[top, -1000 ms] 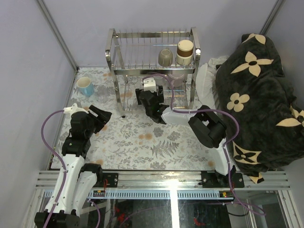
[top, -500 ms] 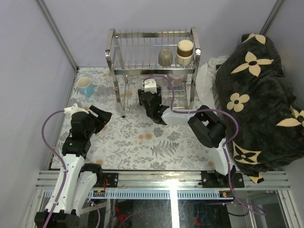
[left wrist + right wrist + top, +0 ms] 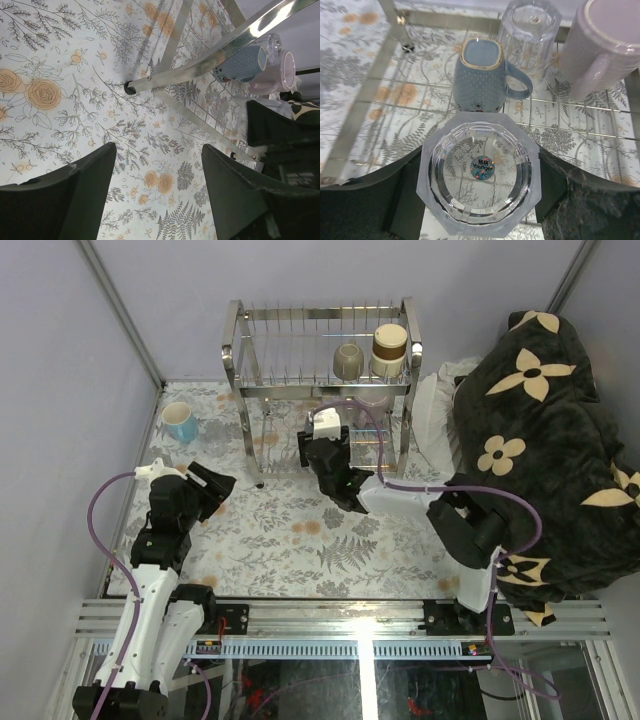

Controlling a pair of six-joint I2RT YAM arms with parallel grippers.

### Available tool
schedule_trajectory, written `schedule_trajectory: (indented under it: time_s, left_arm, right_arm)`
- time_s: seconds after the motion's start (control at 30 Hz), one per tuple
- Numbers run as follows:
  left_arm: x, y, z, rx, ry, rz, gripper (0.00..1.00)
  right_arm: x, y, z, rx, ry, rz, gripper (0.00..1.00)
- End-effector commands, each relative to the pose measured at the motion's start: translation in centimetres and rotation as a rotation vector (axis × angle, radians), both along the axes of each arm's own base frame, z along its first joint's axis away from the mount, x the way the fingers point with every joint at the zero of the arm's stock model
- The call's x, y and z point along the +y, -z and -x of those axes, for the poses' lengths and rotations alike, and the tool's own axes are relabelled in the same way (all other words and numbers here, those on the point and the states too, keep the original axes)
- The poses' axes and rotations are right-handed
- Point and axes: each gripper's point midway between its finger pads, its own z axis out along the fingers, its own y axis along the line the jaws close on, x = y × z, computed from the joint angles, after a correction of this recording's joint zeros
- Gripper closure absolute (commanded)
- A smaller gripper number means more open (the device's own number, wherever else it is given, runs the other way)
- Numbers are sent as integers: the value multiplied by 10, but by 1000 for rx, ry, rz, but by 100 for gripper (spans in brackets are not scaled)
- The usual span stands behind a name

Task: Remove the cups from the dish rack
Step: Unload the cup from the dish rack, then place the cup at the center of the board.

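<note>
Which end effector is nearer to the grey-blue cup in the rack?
Right. The right end effector, gripping a clear glass, sits directly before the grey-blue cup; the left end effector hangs outside the rack, beyond its corner leg.

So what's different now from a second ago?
The right gripper closed around a clear glass on the dish rack's lower shelf, and that arm's elbow swung out to the right. The left gripper stayed open over the table. The light blue mug, the olive-grey mug and the brown-and-cream cup did not move.
</note>
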Motion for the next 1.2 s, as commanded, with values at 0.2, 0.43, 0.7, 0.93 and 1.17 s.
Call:
schedule_trajectory:
  time_s: [0.2, 0.43, 0.7, 0.93, 1.17]
  left_arm:
    - [-6, -11, -4, -49, 39, 2, 30]
    - [-52, -37, 1, -166, 257, 180, 30]
    - [-94, -70, 26, -334, 514, 388, 29]
    - [-115, -107, 58, -511, 667, 496, 27]
    - [-142, -113, 79, -529, 784, 519, 28]
  right_arm:
    - [-6, -126, 68, -169, -153, -305, 100]
    - [-17, -151, 139, -182, -446, -549, 100]
    - [-16, -165, 200, -171, -723, -729, 100]
    - [-5, -177, 217, -187, -840, -791, 100]
    - [9, -191, 223, -185, -917, -843, 100]
